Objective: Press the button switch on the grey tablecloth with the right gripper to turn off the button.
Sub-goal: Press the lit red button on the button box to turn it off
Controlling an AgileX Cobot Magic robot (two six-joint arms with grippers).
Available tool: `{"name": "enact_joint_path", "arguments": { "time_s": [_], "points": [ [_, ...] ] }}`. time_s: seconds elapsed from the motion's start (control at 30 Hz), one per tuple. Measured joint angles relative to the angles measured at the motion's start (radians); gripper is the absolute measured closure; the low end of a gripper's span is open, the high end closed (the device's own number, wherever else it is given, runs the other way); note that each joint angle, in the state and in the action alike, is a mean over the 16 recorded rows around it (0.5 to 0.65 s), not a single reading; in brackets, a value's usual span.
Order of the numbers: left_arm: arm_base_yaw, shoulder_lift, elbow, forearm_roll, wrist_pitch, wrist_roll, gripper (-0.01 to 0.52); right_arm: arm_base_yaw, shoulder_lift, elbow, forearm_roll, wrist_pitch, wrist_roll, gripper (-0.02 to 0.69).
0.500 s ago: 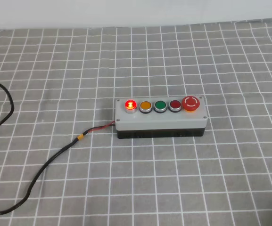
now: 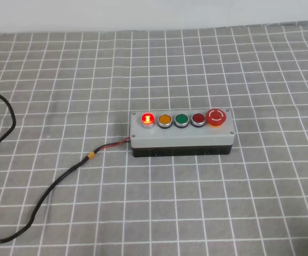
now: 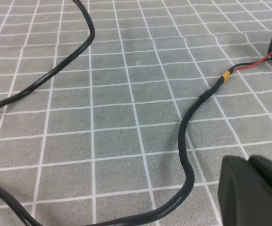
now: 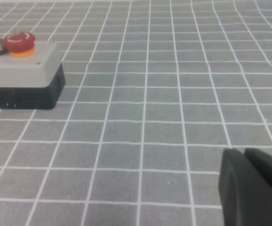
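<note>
The button switch [image 2: 181, 134], a light grey box on a black base, lies on the grey tablecloth [image 2: 223, 202] near the middle of the high view. The button [image 2: 148, 119] at its left end glows bright red. Only dark tips of the arms show in the high view, at the bottom corners. In the right wrist view my right gripper [image 4: 244, 153] sits low at the bottom right, its black fingers pressed together with nothing between them, well to the right of the switch's end [image 4: 22, 70]. In the left wrist view my left gripper [image 3: 249, 161] is likewise shut and empty.
A black cable [image 2: 57, 181] with red wires and a yellow band [image 3: 225, 75] runs from the switch's left side down to the lower left, looping across the cloth [image 3: 126, 117]. Orange, green, dark red and a large red mushroom button [image 2: 216, 117] fill the rest of the row.
</note>
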Motion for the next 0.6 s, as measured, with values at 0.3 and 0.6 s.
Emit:
{"name": "enact_joint_path", "arguments": {
  "time_s": [0.3,0.6],
  "points": [
    [0.0,0.0,0.0,0.0,0.0,0.0,0.517,0.0,0.0,0.0,-0.003,-0.127,0.0,0.681],
    [0.0,0.0,0.0,0.0,0.0,0.0,0.517,0.0,0.0,0.0,-0.005,-0.322,0.0,0.681]
  ]
}}
